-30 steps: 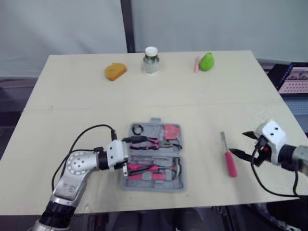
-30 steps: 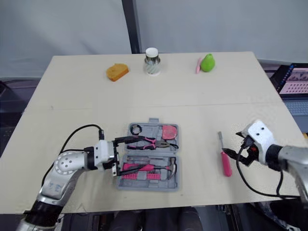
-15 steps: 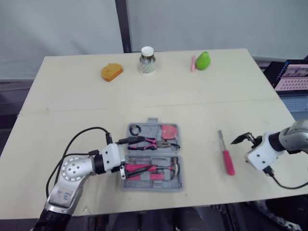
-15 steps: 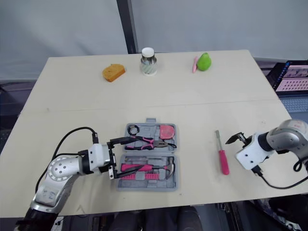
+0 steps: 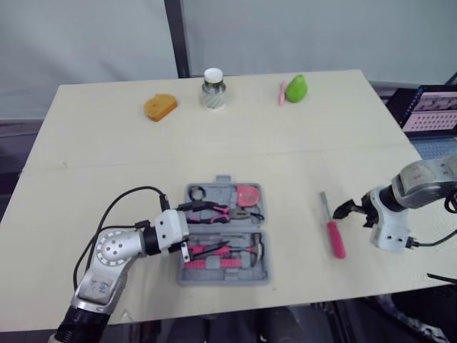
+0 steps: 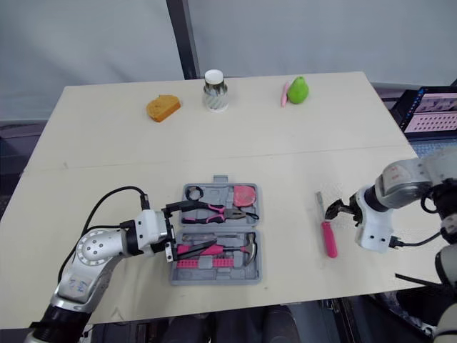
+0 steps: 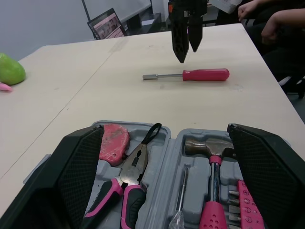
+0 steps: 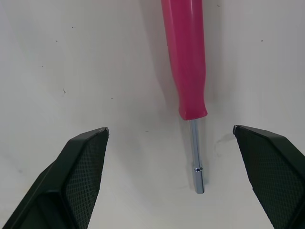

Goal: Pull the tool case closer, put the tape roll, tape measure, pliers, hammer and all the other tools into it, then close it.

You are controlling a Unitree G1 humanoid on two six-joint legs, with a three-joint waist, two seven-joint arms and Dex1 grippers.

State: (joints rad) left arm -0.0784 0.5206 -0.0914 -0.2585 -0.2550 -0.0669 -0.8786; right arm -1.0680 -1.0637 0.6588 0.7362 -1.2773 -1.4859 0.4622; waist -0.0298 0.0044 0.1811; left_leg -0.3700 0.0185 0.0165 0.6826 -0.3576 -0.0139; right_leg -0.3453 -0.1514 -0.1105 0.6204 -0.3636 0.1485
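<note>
Open tool case [image 5: 214,276] sits toward the front of the worktop [image 5: 107,157], with the pliers [image 5: 218,211] and hammer [image 7: 212,157] in their slots. The left arm comes in low, elbow bent, and the left pincer [image 5: 194,227] is spread wide over the case's left edge. The pink screwdriver [image 5: 334,238] lies on the worktop, off to the right of the case. The right wrist is tipped down and the right pincer [image 8: 170,129] is apart, hovering just above where shaft meets handle. It doesn't look like it's touching.
</note>
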